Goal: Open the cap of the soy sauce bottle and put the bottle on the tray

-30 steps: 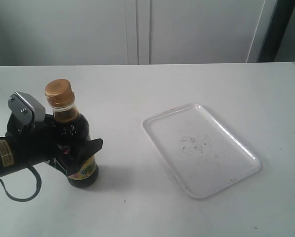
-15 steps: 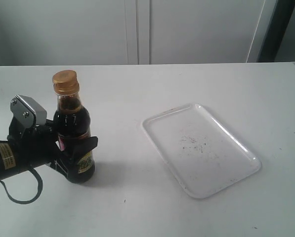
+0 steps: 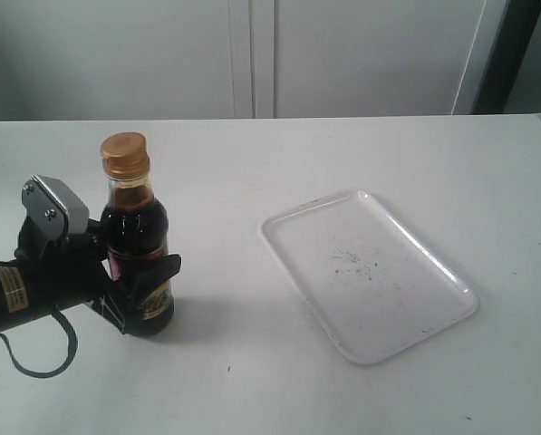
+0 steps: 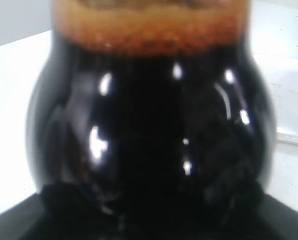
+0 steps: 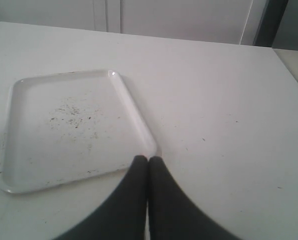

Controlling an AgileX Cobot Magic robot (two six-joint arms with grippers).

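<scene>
White counter (image 3: pixel 279 163): left fingers (image 3: pixel 158 270) clamp the upright clear glass soy sauce bottle (image 3: pixel 134 227) low, gold-bronze flip cap (image 3: pixel 126 155) free above for the closed right fingers (image 5: pixel 138 192).

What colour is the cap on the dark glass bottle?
Gold-bronze; the round plastic cap on the small dark-liquid glass bottle shows best in the exterior view.

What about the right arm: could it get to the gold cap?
Probably yes: the cap sticks up bare above the left gripper holding the bottle. The right gripper, shut now, must open first.
</scene>
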